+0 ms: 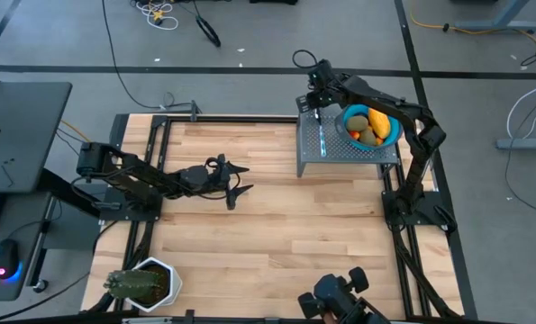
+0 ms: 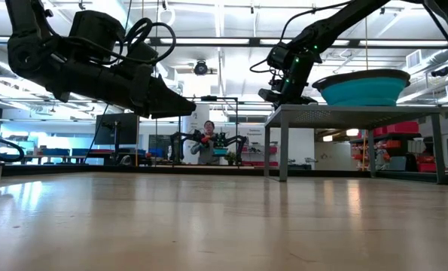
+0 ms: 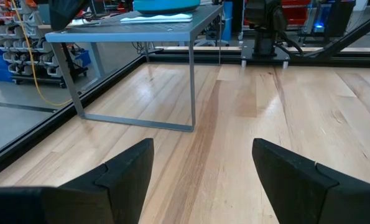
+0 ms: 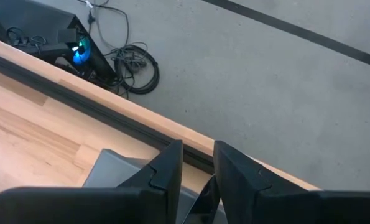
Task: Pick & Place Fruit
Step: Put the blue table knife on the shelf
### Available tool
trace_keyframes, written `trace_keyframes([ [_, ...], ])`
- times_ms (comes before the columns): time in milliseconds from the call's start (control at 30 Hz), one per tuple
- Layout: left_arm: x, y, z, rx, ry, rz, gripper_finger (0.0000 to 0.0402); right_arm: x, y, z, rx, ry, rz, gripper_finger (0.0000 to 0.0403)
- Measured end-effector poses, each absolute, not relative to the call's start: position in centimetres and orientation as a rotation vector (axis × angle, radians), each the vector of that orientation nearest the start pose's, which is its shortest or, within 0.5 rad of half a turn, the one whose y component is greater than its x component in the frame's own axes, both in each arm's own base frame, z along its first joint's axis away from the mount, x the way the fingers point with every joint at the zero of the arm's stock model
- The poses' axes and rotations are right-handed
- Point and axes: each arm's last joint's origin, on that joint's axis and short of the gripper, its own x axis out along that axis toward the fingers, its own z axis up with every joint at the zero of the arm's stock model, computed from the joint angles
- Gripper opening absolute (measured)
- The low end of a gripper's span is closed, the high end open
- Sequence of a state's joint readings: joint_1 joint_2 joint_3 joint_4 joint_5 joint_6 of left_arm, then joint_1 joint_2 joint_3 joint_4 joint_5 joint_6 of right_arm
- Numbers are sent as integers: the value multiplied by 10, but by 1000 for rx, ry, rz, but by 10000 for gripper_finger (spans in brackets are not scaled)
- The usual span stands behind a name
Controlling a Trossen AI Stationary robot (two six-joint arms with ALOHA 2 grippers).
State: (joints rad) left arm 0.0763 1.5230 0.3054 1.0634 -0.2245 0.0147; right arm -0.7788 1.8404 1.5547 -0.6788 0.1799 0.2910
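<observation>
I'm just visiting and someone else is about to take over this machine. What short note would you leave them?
Left gripper: open, empty, hovering above the bare middle of the table.
Right gripper: fingers nearly together, nothing seen held, at the far corner of the grey stand.
Fruit: all seen pieces lie in the blue bowl on the stand.
Done: fruit looks gathered.
Left: likely just parking the arms.

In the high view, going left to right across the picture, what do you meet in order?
Potted plant at the near left corner → left end effector, open over bare wood → right end effector at the grey stand's far left corner → blue bowl holding the fruit.
</observation>
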Motion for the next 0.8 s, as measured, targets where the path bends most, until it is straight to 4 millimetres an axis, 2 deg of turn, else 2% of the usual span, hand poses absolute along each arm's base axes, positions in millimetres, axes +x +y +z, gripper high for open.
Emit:
trace_keyframes([
  [800,242,25,143,26,157,299,279,276,-279,272,530,851,-1012,99],
])
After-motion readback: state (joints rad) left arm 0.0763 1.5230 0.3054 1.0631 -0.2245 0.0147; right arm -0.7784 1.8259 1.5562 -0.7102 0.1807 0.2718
